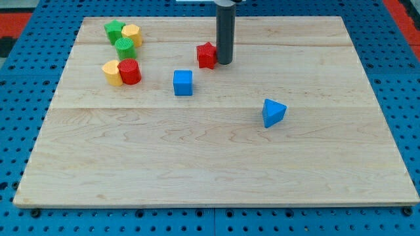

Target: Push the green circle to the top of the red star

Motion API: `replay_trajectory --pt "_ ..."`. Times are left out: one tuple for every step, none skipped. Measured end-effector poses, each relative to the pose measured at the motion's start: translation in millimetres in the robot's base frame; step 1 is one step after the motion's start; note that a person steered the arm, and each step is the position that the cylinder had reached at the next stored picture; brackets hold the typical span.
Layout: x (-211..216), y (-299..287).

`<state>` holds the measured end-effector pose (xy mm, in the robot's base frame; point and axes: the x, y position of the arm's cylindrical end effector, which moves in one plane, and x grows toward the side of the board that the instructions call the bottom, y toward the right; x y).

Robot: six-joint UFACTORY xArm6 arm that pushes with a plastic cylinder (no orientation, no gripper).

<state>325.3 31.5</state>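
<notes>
The green circle (125,47) sits at the board's upper left, between a green star (114,29) above it and a red cylinder (130,71) below it. The red star (207,55) lies near the top middle of the board. My tip (225,63) stands right beside the red star, on its right side, touching or nearly touching it. The green circle is far to the left of my tip.
A yellow hexagon block (132,33) touches the green star and green circle. A yellow block (111,72) sits left of the red cylinder. A blue cube (183,82) lies below the red star. A blue triangle (273,113) lies right of centre. The wooden board (210,170) rests on blue pegboard.
</notes>
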Motion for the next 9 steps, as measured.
replay_trajectory --pt "34.4 -28.3" --pt "64.8 -66.6" --pt "59.5 -115.1" --pt "26.5 -141.2" --pt "-5.7 -172.3" --pt "-27.5 -178.7" --pt "-5.4 -178.6" --pt "12.8 -213.9" --pt "11.5 -268.3"
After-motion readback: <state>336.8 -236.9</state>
